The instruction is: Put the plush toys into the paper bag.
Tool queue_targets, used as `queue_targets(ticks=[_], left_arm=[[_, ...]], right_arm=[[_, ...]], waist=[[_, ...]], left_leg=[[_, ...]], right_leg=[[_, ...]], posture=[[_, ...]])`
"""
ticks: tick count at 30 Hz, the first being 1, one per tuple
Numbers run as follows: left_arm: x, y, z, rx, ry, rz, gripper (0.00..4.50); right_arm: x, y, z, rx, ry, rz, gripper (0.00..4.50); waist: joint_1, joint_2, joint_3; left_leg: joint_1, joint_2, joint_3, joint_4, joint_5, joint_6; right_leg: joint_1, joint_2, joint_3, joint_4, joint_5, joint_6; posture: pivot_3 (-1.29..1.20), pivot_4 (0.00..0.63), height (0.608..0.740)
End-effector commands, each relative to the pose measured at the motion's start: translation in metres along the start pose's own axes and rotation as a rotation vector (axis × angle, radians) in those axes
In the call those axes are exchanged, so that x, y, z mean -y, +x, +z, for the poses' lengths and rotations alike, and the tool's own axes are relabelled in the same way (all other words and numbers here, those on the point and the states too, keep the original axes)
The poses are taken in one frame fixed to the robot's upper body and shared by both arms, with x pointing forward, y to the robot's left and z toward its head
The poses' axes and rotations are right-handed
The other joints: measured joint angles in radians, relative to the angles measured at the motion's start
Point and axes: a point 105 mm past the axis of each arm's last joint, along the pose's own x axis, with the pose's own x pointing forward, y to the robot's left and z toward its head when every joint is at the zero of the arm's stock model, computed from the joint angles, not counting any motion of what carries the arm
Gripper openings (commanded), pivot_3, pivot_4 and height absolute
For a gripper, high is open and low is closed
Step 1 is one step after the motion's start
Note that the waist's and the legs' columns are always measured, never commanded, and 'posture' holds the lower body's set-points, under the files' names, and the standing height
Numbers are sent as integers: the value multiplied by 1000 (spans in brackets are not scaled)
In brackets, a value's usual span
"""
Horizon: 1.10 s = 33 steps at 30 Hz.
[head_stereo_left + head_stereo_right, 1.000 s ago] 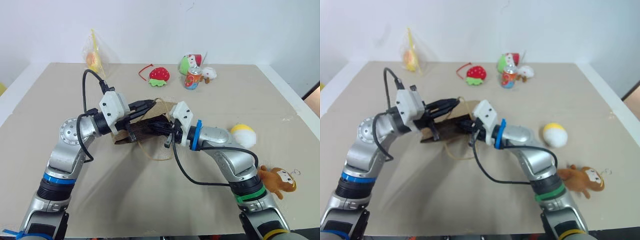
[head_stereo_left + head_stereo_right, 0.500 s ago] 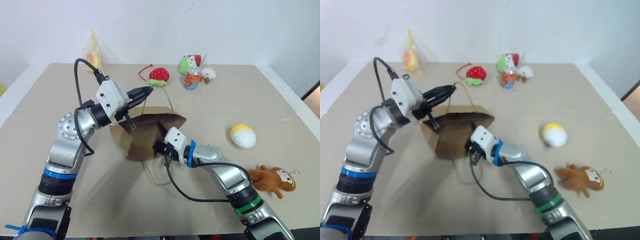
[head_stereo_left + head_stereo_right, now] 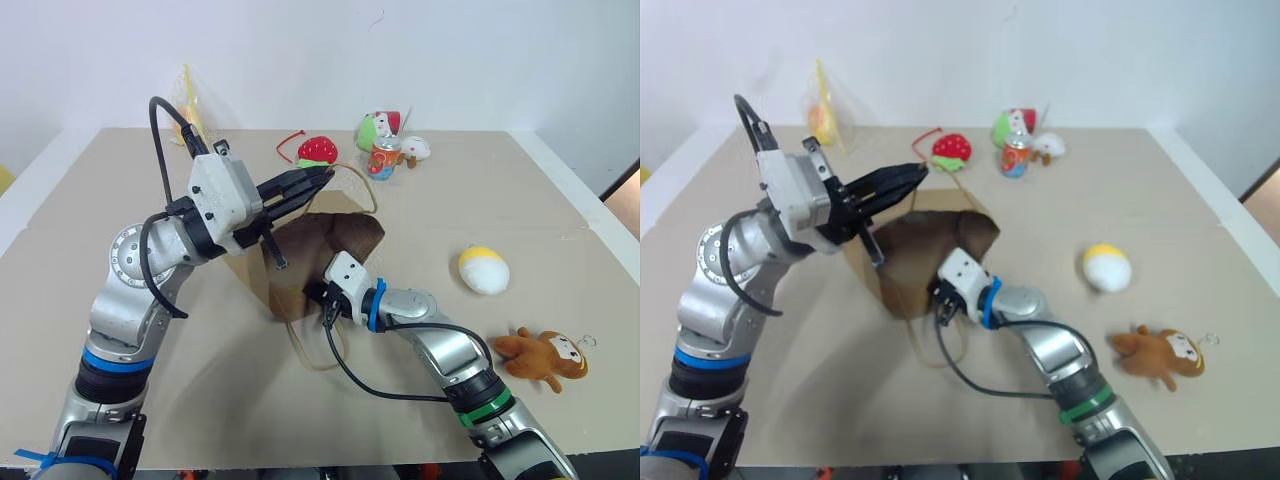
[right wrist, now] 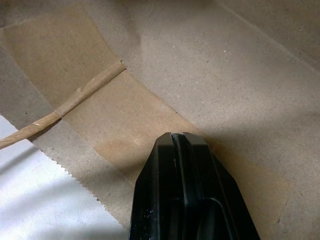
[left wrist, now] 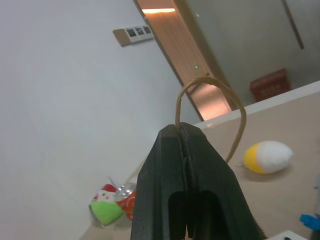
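**Two claws hold the paper bag open on the tabletop**

The brown paper bag point(image 3: 310, 265) stands in the middle of the tabletop point(image 3: 520, 200), with its dark mouth open to the front side. The left claw point(image 3: 325, 175) is up in the air, squeezed tight on one thin cord handle point(image 5: 210, 107) of the bag. The loop sticks out past its black fingertips. The right claw point(image 3: 318, 298) is low down at the bag's near edge. Its fingers are pressed together against the brown paper, beside the spot where the other cord handle point(image 4: 65, 107) is glued on.

The white egg with a yellow top point(image 3: 484, 269) lies on the tabletop to the right of the bag, well apart from it. The brown monkey point(image 3: 543, 353) lies nearer the front edge, also on the right.

At the far side sit a red strawberry toy point(image 3: 318, 149), a drink can point(image 3: 385, 158), a green and red plush point(image 3: 378, 127) and a clear plastic bag point(image 3: 190, 115).
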Motion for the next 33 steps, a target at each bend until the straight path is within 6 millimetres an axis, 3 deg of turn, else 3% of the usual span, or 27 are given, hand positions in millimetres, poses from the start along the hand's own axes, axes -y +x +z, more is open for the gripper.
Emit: queue_targets(ticks=[1, 8, 12, 22, 33], left_arm=[[6, -1, 16, 31, 39, -58, 0], [-11, 1, 25, 54, 118, 37, 0], [-7, 2, 28, 72, 131, 24, 0], [-5, -23, -20, -106, -5, 111, 0], [-1, -28, -30, -127, 4, 109, 0]], right_arm=[[11, -1, -4, -24, -8, -41, 48], [11, 0, -3, -19, -17, -37, 48], [11, 0, -3, -18, -21, -33, 48], [12, -7, 10, 24, -60, -18, 48], [5, -52, 48, 120, -125, 75, 48]], waist=[[0, 0, 0], [0, 0, 0], [0, 0, 0], [0, 0, 0], [2, 0, 0]], left_leg=[[0, 0, 0, 0, 0, 0], [0, -1, 0, 0, 0, 0], [0, -1, 0, 0, 0, 0], [0, 0, 0, -1, 0, 0], [-4, -1, 0, -2, -1, 0]], right_leg=[[0, 0, 0, 0, 0, 0], [0, -1, 0, 0, 0, 0], [0, -1, 1, 0, 0, 0], [-1, -1, 0, 0, 0, 0], [-3, -4, 0, -2, -2, 1]], posture=[[0, 150, 740], [0, 150, 740], [0, 150, 740], [0, 150, 740], [0, 150, 740]])
